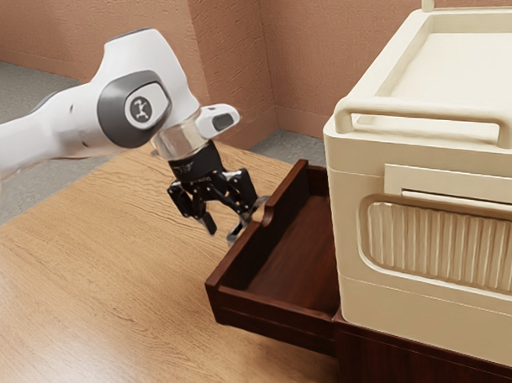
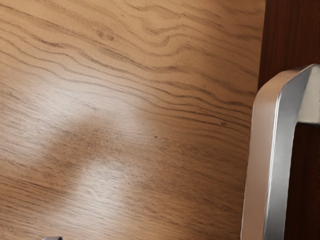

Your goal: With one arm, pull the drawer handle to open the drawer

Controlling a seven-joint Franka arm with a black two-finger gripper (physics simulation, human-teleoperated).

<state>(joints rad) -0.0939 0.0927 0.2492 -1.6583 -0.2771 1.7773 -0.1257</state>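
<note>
The drawer handle (image 1: 234,237), a metal bar, sits on the front of the drawer (image 1: 268,319), on the side facing away from the dark wood cabinet (image 1: 401,365). The drawer stands well out, its inside open to view, so I judge the pull nearly or fully done. The tool (image 1: 227,227) points down at the handle with its two fingers apart; I cannot tell whether one of them touches the bar or sits behind it.

If more travel is wanted, I'd hook or close on the bar near its middle, then draw straight out from the cabinet, slow and level, since an off-centre or slanting tug could jam the drawer or slip off the bar. Otherwise, back clear of the bar without nudging the front inward.

Counted outward: one drawer handle, one drawer, one cabinet, one tool on one arm (image 1: 140,103), one cream box-shaped appliance (image 1: 420,311) on the cabinet, with a rail (image 1: 427,112) along its upper edge, and one wooden table (image 1: 85,278).
</note>
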